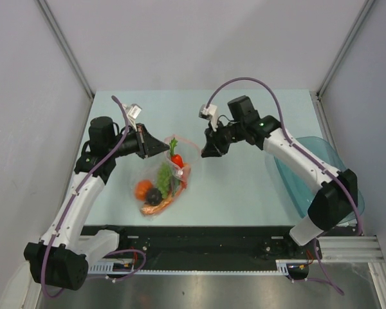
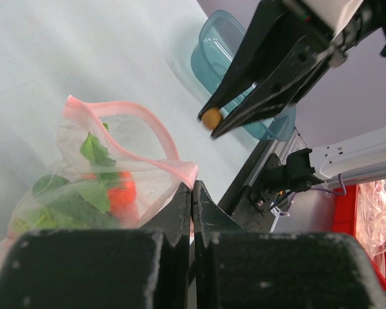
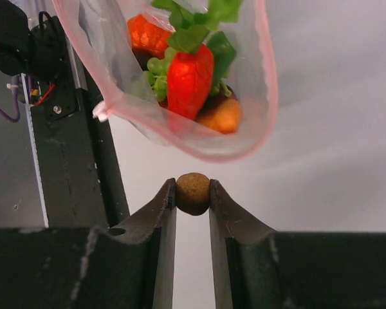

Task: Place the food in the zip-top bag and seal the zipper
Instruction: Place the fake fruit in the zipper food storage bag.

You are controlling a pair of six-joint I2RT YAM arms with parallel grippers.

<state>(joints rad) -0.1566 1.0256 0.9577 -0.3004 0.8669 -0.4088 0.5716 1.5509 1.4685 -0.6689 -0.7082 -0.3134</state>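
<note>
Right wrist view: the right gripper pinches a small brown ball between its two fingertips, low in the centre of the frame. Just above the ball, apart from it, hangs the open mouth of the zip-top bag, its pink zipper curving around the opening. Through the clear plastic show a red piece, a carrot, a green grape bunch and an orange-red fruit.

From the left wrist view, the left gripper has its fingers pressed together on the corner of the bag's pink strip at the lower centre, holding that edge up.

Seen from the top external view, the bag lies left of centre on the pale table, with a dark ball near its lower end. Both grippers sit at its upper end, one on each side of the mouth. A teal bowl rests at the table's right edge, well apart from the bag.
</note>
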